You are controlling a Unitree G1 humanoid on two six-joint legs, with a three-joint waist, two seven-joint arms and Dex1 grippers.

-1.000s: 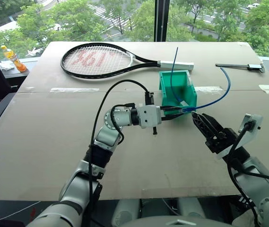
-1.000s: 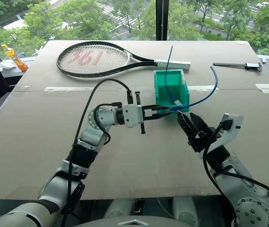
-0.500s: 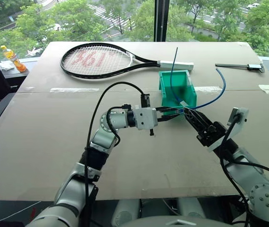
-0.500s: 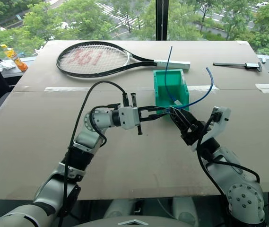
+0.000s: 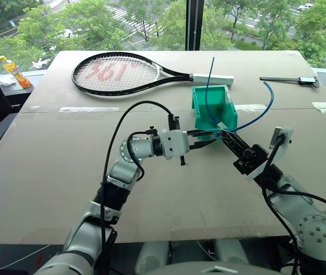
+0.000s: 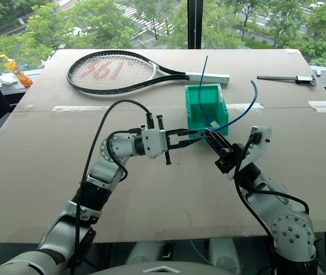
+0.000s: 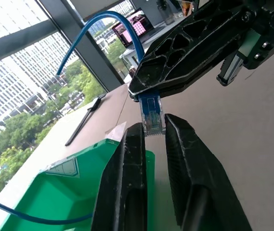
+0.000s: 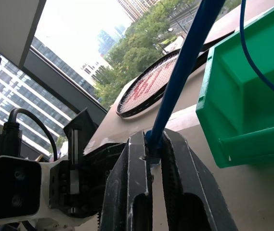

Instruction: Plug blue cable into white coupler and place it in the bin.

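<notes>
item: blue cable (image 5: 254,117), plug end pinched in the closed right hand (image 5: 230,139) above the table (image 5: 48,172), just before the bin (image 5: 213,107); left hand (image 7: 149,139) stood parted around the clear plug, no firm grip evident. risk judged: plug could slip or twist during handover and drop, as the cable's curve pulled sideways; white coupler not identified.

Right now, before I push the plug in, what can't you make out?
- Blue cable plug: head views, covered by left end effector and right end effector.
- Cable's far end: head views, too small to read.
- Bin floor: head views, front part behind both end effectors.
</notes>
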